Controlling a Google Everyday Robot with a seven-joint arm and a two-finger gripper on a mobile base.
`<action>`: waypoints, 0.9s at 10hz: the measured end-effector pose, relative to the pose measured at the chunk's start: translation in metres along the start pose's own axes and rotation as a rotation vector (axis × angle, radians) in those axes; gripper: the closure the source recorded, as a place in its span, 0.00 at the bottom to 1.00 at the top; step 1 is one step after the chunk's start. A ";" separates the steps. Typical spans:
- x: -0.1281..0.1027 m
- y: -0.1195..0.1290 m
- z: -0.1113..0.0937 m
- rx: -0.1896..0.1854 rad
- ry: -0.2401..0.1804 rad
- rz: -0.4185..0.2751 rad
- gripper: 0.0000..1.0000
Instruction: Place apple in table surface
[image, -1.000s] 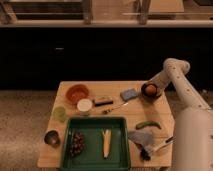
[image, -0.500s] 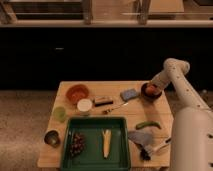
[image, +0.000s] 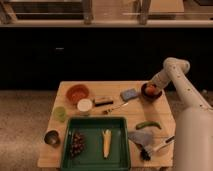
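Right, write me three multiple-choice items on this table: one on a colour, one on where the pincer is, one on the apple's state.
1. The tray is: A green; B blue; C red.
2. The pincer is: A over the tray; B at the dark bowl, far right of the tabletop; C at the tabletop's near left corner.
3. The apple is: A on bare tabletop; B in the tray; C in the dark bowl, not yet set on the tabletop.

Answers: 1 A, its floor and rim are green. 2 B, it hangs right over that bowl. 3 C, it sits inside the bowl's rim.
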 end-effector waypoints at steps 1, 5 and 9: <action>-0.003 -0.001 -0.004 0.001 0.005 -0.010 1.00; -0.011 -0.004 -0.020 0.002 0.024 -0.047 1.00; -0.016 -0.004 -0.037 -0.012 0.046 -0.103 1.00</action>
